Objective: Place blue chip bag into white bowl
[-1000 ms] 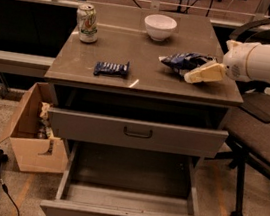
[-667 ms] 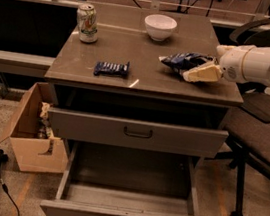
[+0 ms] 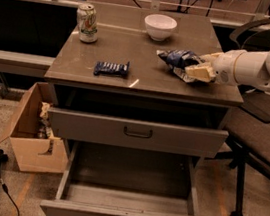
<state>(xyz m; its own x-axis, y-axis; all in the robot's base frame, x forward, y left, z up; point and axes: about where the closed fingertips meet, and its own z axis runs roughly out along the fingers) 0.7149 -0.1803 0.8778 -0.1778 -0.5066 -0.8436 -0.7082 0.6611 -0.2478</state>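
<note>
Blue chip bag (image 3: 175,59) w/ gripper (image 3: 200,71), outside bowl (image 3: 159,27)

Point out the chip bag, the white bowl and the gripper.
chip bag (image 3: 174,58), camera view, on its crumpled blue middle.
white bowl (image 3: 159,31), camera view, on its outer wall.
gripper (image 3: 196,65), camera view, on its tip, at the bag's right end.

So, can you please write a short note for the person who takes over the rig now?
The gripper is at the right edge of the bag, touching it.
The bag lies on the cabinet top, right of centre. The bowl stands behind it, apart from it.
Done: the gripper is at the bag.
Left: lift the bag, carry it over the bowl, release it there.
</note>
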